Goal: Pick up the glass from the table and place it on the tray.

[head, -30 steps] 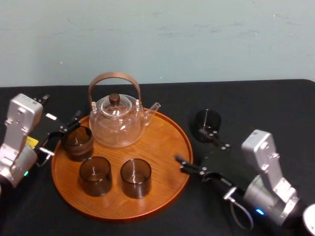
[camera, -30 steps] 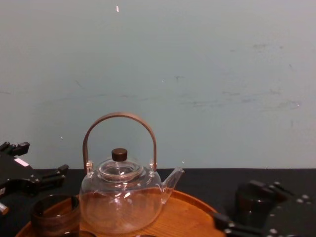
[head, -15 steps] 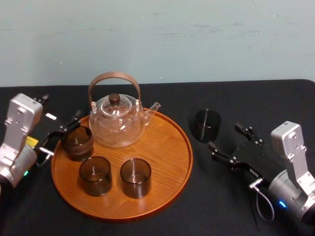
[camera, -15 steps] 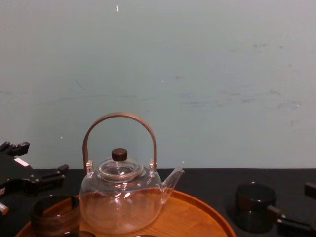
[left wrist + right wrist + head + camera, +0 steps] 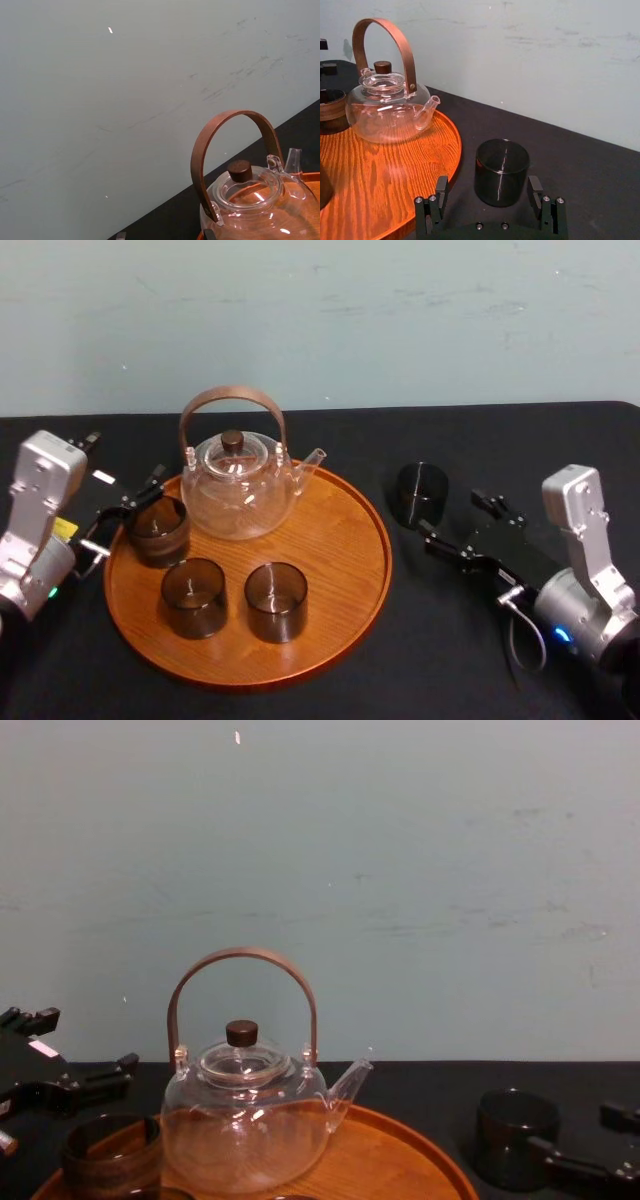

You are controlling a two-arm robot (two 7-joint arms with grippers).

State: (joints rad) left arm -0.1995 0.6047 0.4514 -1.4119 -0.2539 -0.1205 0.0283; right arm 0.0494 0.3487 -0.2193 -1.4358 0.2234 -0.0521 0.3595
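Note:
A dark smoky glass (image 5: 420, 495) stands on the black table to the right of the tray (image 5: 370, 570). My right gripper (image 5: 455, 520) is open, low over the table, pointing at this glass from the right. In the right wrist view the glass (image 5: 501, 172) stands just beyond the gripper (image 5: 488, 182), centred in the gap and untouched. From the chest the glass (image 5: 517, 1140) shows beside the gripper (image 5: 580, 1135). My left gripper (image 5: 125, 515) rests open at the tray's left rim, beside another glass (image 5: 157, 528).
On the tray stands a clear glass teapot (image 5: 238, 490) with an arched brown handle, and two more dark glasses (image 5: 193, 597) (image 5: 275, 602) stand at the front. The strip along the tray's right side (image 5: 395, 170) is bare wood. A pale wall rises behind the table.
My right arm swung out to the right, away from the tray's rim, then turned its open fingers toward the glass on the table. The left arm and everything on the tray stayed still.

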